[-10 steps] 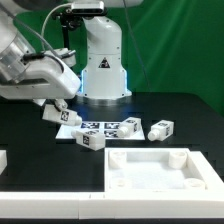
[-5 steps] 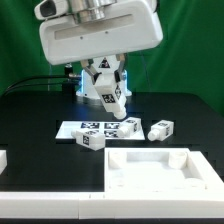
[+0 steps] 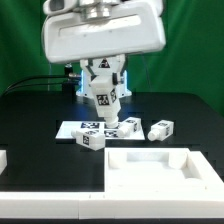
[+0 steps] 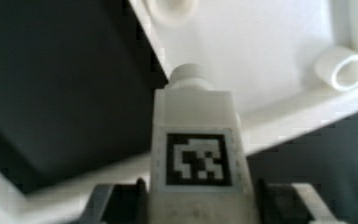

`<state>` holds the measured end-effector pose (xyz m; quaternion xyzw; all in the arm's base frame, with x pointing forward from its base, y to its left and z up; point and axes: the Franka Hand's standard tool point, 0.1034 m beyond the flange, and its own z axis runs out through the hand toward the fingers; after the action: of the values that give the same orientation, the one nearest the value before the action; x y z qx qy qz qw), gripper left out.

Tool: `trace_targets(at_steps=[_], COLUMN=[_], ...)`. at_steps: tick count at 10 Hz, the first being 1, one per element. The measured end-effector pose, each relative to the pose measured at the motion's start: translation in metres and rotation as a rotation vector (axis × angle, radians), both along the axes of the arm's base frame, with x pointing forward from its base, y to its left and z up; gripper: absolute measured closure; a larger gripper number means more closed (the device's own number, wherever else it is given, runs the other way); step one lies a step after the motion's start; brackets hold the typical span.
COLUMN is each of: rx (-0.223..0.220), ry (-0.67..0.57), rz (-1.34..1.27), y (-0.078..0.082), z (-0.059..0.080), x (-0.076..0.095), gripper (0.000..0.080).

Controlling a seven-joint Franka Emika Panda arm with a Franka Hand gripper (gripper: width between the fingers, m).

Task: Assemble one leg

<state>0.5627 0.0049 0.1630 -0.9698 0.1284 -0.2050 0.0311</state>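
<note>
The leg (image 3: 105, 102) is held clear of the table, above the marker board (image 3: 70, 128) and short of the tray (image 3: 140, 153). Over the last half second it has been lowered slightly and brought nearer to upright. A second ago the arm was low at the exterior view's left. Carriage towards the tray is judged to be under way. The gripper (image 4: 201, 199) is closed narrowly on the leg, with one finger (image 4: 119, 202) pressed to each side.

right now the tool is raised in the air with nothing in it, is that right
Not quite. The tool is raised in the air, but it is not empty: it is shut on a leg, whose marker tag faces the camera. The wrist view shows this most plainly, and the exterior view agrees.
</note>
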Motion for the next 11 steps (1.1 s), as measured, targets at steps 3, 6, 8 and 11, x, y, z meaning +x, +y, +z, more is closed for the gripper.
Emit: trace_targets(at_steps=[3, 6, 8, 11], rx=[-0.01, -0.036, -0.048, -0.101], ry=[-0.162, -0.248, -0.246, -0.131], rz=[0.044, 0.033, 0.059, 0.266], y=[0.053, 0.048, 0.05, 0.102], z=[0.006, 0.002, 0.002, -0.021], x=[0.05, 0.044, 0.045, 0.072], gripper=[0.0512, 0.0512, 0.0512, 0.0512])
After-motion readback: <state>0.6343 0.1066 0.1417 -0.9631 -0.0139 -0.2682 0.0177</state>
